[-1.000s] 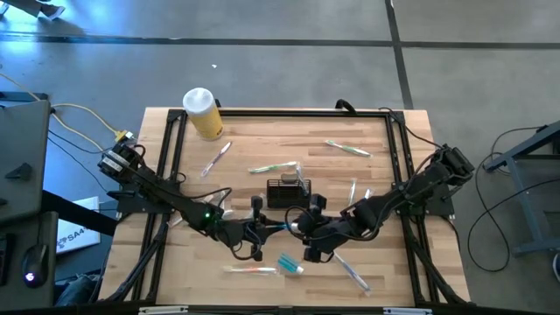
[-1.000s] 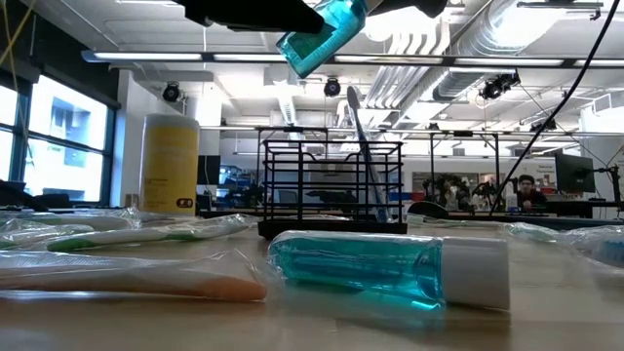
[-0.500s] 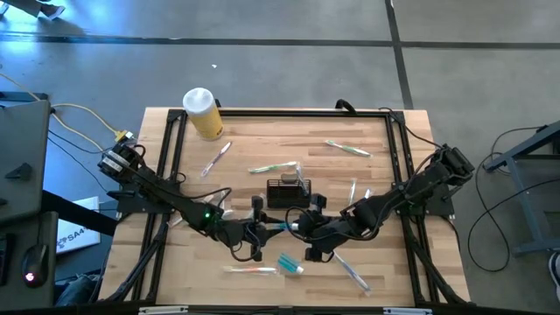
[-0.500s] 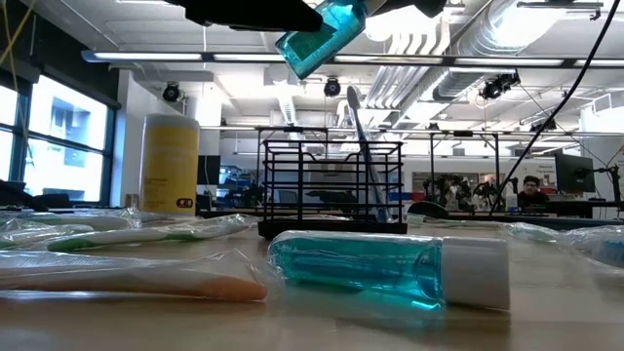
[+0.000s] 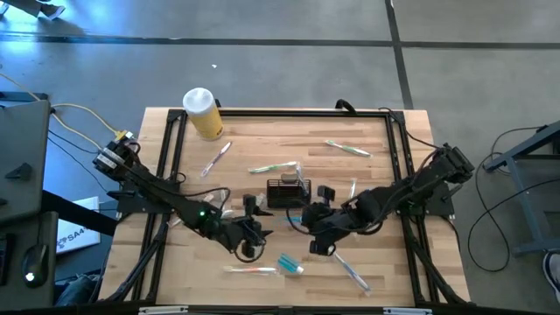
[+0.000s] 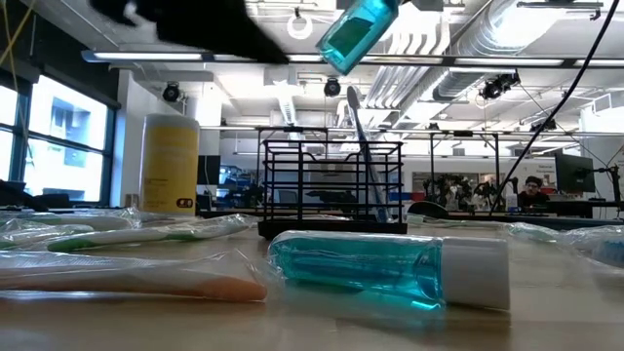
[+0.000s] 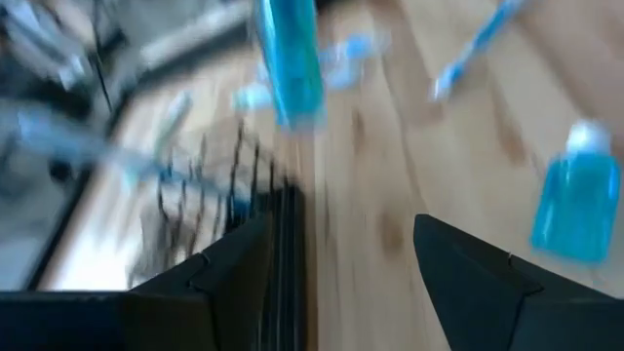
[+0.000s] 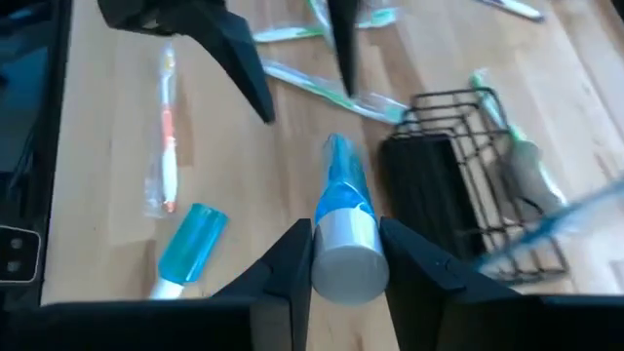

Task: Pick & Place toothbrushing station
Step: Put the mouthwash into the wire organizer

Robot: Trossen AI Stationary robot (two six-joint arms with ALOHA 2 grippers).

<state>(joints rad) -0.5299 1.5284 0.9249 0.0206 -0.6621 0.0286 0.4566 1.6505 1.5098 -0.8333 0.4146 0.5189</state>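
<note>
right pincer [image 8: 343, 261]: clamped on a blue tube [image 8: 341, 210], beside the caddy [image 5: 287, 193]
left pincer [image 7: 336, 268]: fingers apart, empty, above the bench [image 5: 367, 175]

Wooden table [image 5: 262, 140] with a black frame along its edges, seen from above.

Yellow cylindrical jar [image 5: 202, 114], white lid, at the far left corner.

Black slatted caddy [image 5: 286, 193], near the table's centre, with a toothbrush standing in its right side.

Wrapped toothbrushes lying loose: one [image 5: 215, 159] near the jar, one [image 5: 273, 166] just beyond the caddy, one [image 5: 348, 149] at far right, one [image 5: 252, 270] at the near edge.

Blue tube [image 5: 290, 264] lying at the near edge.

Left gripper [image 5: 252, 229], near-left of the caddy, fingers apparently spread, though small here.

Right gripper [image 5: 306, 223], near-right of the caddy; what it holds cannot be made out.
</note>
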